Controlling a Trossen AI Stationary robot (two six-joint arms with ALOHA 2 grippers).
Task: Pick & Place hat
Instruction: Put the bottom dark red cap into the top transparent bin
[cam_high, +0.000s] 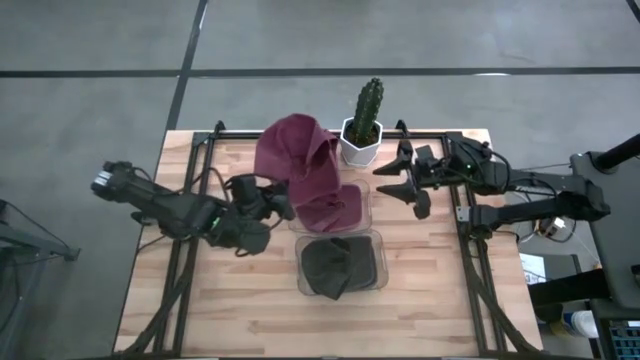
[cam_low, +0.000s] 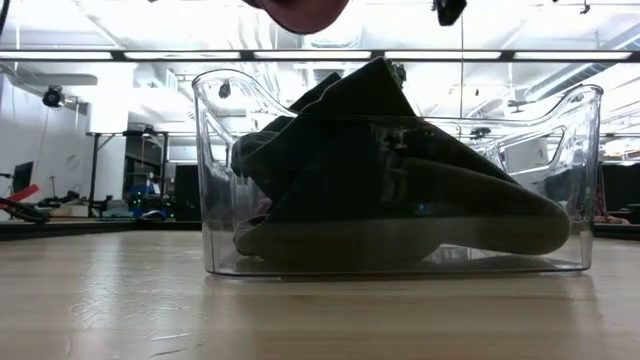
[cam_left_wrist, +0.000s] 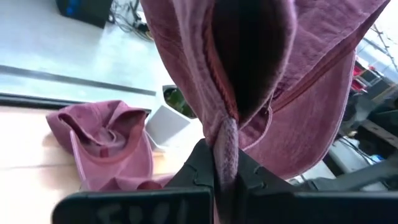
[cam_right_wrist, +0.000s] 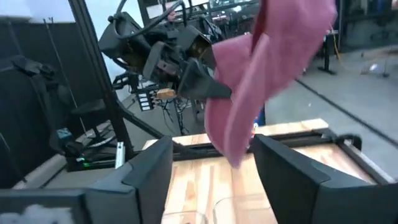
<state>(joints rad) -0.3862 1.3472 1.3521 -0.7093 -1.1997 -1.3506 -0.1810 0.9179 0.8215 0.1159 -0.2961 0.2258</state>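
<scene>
Pinching a fold of the maroon hat (cam_high: 300, 165), the left gripper (cam_high: 283, 205) holds it lifted over the table, its cloth drooping toward the clear bin (cam_high: 332, 210) that has another maroon hat (cam_left_wrist: 106, 140) in it. Just beside, the right gripper (cam_high: 400, 180) stands spread and empty, apart from the cloth. Nearer the front, a second clear bin (cam_low: 400, 170) holds a dark hat (cam_low: 400, 200). A potted cactus (cam_high: 363, 125) sits behind. Lowering well calls for centering the hanging brim over the bin before letting go, so it doesn't snag the rim.
</scene>
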